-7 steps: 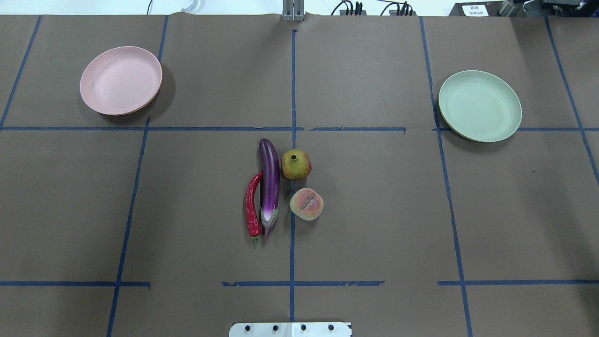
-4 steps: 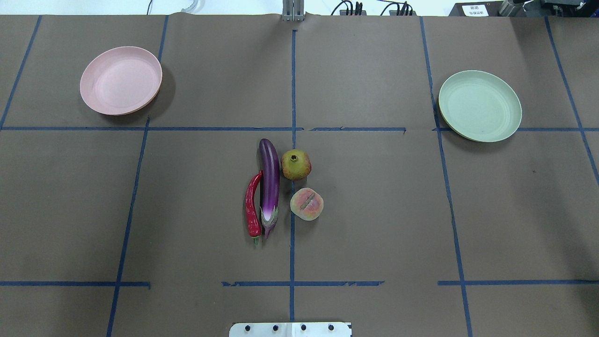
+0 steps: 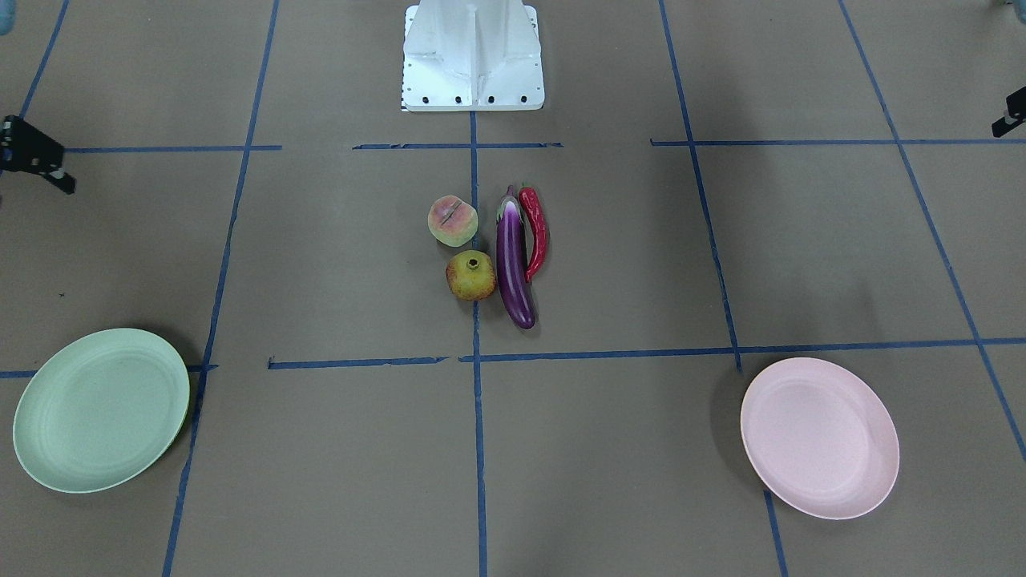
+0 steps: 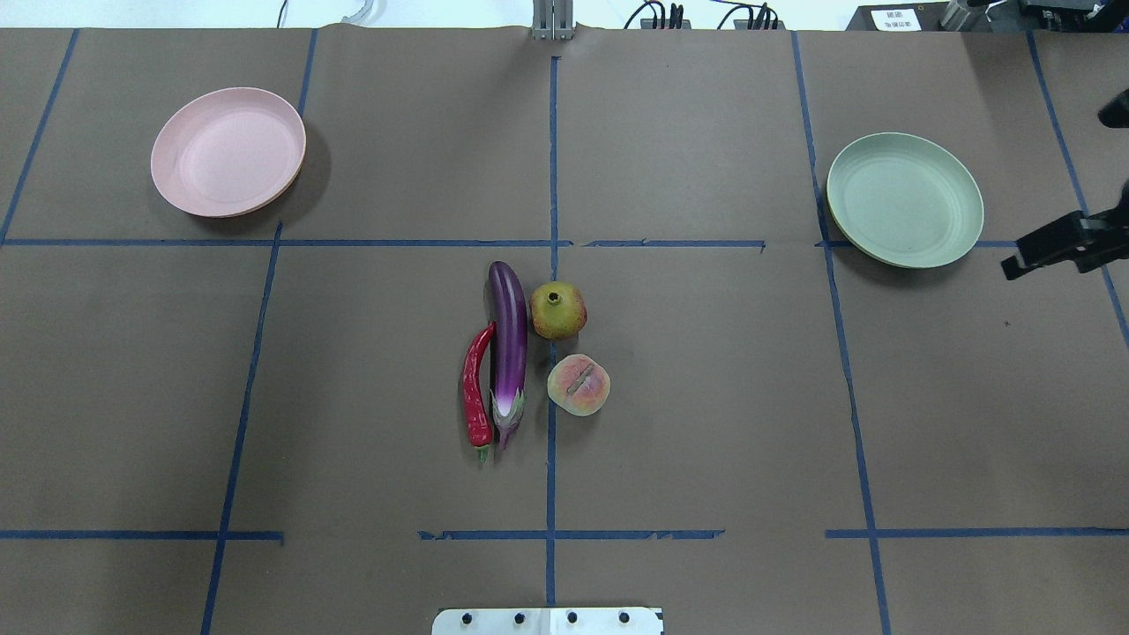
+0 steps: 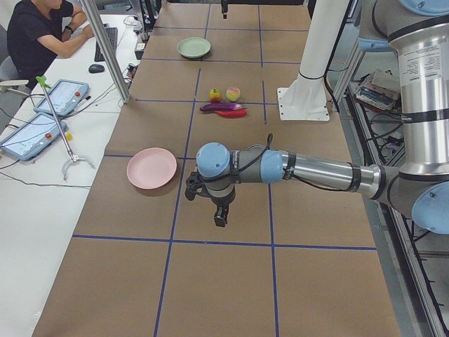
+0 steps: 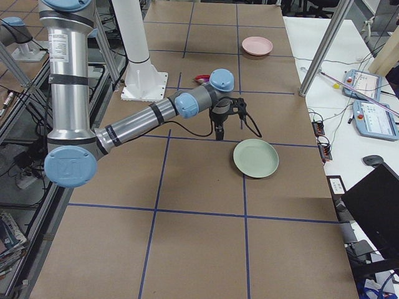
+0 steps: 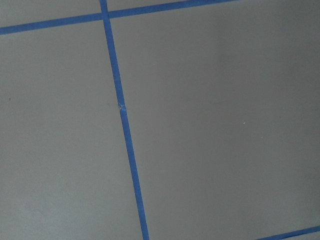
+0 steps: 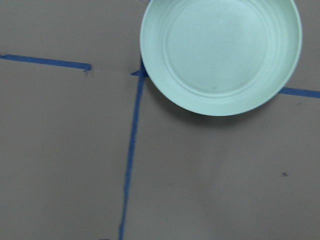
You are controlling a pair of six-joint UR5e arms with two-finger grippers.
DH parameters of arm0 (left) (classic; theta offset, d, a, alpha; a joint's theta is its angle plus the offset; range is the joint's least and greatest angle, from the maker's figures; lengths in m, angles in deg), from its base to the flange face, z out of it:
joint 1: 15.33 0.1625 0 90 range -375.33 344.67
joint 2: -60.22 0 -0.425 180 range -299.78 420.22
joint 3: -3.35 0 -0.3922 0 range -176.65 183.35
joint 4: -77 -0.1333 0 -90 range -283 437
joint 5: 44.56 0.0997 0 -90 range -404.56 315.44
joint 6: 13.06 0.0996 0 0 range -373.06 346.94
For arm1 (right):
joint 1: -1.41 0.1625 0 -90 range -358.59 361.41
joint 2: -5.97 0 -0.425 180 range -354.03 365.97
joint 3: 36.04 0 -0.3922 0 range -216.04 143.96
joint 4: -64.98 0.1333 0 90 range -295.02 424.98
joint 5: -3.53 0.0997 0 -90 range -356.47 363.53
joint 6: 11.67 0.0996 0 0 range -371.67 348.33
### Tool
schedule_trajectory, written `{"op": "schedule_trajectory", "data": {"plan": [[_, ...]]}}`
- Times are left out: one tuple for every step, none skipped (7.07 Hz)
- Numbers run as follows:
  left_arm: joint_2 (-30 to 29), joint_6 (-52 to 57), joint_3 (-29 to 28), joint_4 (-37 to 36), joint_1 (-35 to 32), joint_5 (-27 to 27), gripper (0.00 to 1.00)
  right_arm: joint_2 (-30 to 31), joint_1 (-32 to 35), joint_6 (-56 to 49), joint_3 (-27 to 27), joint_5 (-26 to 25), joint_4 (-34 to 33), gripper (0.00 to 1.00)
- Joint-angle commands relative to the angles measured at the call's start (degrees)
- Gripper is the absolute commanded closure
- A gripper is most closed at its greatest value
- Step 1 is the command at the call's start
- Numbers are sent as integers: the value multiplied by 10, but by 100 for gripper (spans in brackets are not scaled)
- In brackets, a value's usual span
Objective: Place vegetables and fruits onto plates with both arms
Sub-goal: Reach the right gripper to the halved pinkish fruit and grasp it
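Observation:
The purple eggplant [image 4: 508,344] and red chili [image 4: 477,392] lie side by side at the table's middle. The pomegranate [image 4: 557,310] and peach [image 4: 579,384] lie just to their right. The pink plate [image 4: 228,152] is far left and the green plate [image 4: 904,199] far right; both are bare. My right gripper [image 4: 1014,265] hangs at the right edge beside the green plate, which shows in the upper right of the right wrist view [image 8: 220,50]. My left gripper [image 5: 220,219] points down over bare table near the pink plate [image 5: 151,168]. I cannot tell either gripper's opening.
The white robot base [image 3: 473,56] stands at the table's near-robot edge. Blue tape lines cross the brown table [image 4: 706,423]. An operator [image 5: 42,35] sits at a side desk with tablets, off the table.
My right gripper has come into the overhead view at the right edge, beside the green plate. The fruits, vegetables and plates have not moved.

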Motion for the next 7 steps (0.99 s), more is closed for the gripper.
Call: {"op": "schedule_trajectory", "data": {"plan": [[0,0,-2,0,1,1,0,-138,-148,247,11,-61,-2,0],[-1,0,-1,0,1,-1,0,-206,-234,353,-3,-126,-9,0],[-2,0,-1,1,1,-1,0,-260,-270,386,-49,-185,-7,0],[-2,0,-1,1,1,-1,0,-316,-301,388,-113,-240,-5,0],[-2,1,1,1,1,-1,0,-337,-341,374,-155,-310,-2,0],[-2,1,0,1,1,-1,0,-351,-377,363,-176,-362,-3,1],[-2,1,-3,1,1,-1,0,-363,-385,352,-200,-367,-3,1]]}}
